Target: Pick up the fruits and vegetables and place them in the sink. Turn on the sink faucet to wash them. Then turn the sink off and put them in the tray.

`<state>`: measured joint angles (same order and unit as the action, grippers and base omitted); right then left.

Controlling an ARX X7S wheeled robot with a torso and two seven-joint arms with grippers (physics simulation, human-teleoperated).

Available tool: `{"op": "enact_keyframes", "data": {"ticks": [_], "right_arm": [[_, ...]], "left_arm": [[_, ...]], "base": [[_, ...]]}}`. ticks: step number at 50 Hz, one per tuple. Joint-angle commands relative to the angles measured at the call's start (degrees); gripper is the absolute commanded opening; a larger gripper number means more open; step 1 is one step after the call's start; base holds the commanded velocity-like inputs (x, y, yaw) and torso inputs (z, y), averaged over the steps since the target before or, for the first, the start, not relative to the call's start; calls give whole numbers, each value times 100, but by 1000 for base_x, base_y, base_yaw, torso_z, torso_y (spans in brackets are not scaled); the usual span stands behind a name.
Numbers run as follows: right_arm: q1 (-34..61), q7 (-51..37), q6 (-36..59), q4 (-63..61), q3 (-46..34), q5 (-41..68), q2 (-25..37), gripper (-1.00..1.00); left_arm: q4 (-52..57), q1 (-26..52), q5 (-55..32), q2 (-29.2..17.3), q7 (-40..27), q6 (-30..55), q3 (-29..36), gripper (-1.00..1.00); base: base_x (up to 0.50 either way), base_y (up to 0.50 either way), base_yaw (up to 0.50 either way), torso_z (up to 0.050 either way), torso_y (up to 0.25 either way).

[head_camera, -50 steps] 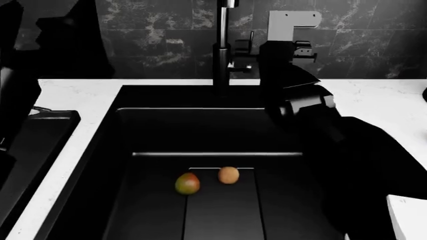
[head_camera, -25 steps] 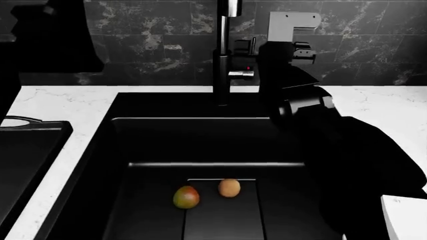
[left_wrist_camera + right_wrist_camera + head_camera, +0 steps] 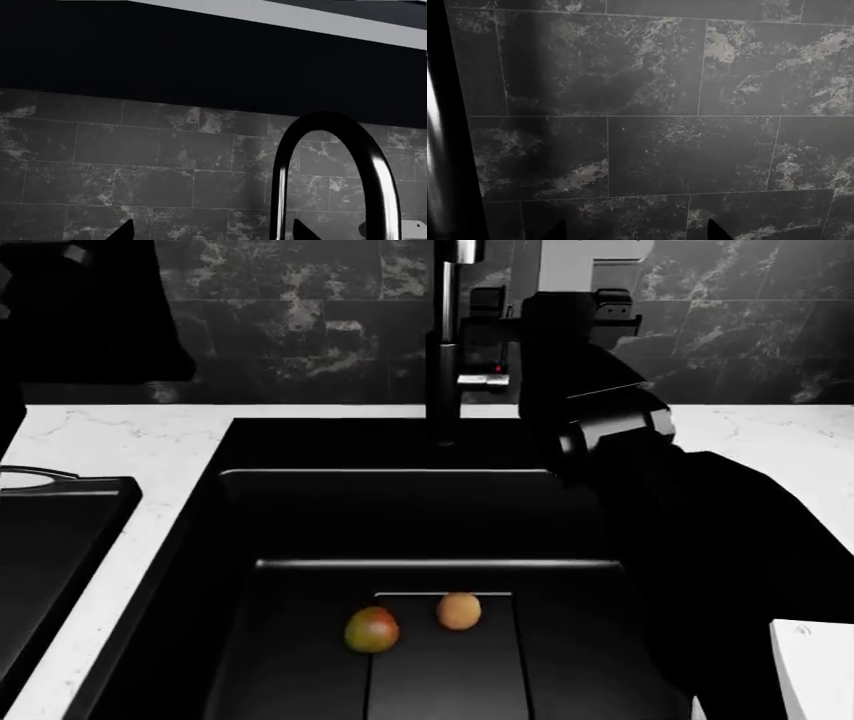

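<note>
Since the earlier head views, the view has shifted: the white marbled worktop (image 3: 120,440) edge sits a little lower in frame, and more of the dark veined wall tile shows above it. The right arm's claw (image 3: 497,330) is still close to the sink faucet (image 3: 447,350), beside its thin lever, silver block and red dot; whether it is clenched or released cannot be told. The mango (image 3: 371,629), egg-shaped and green-yellow with red blush, and the rounder tan fruit (image 3: 458,610) lie unmoved just apart on the stepped flat bottom of the matte-black sink (image 3: 240,540). The shallow black tray (image 3: 67,530) lies on the worktop left of the sink. The left claw (image 3: 210,235) shows two separated dark tips before the faucet's glossy arched spout. No writing is legible.
</note>
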<state>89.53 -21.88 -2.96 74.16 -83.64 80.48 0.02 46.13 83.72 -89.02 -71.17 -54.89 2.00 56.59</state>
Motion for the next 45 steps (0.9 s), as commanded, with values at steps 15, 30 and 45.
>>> {"op": "enact_keyframes", "data": {"ticks": [15,30,45], "right_arm": [[-48,-13,-36,2,-213,182,0,100],[-100,-123,76,81,40,127,104,100],[-226,-358,271,82,1350,-484,651,100]], "left_arm": [[44,-109,125,-59,74,-47,-32,100],[10,-299,165,-54,86,-184,0,100],[5,-424,234,-54,78,-242,19,100]], "base": [[0,0,0,0,-250],[1,0,0,0,-50],[0,0,0,0,-2]]}}
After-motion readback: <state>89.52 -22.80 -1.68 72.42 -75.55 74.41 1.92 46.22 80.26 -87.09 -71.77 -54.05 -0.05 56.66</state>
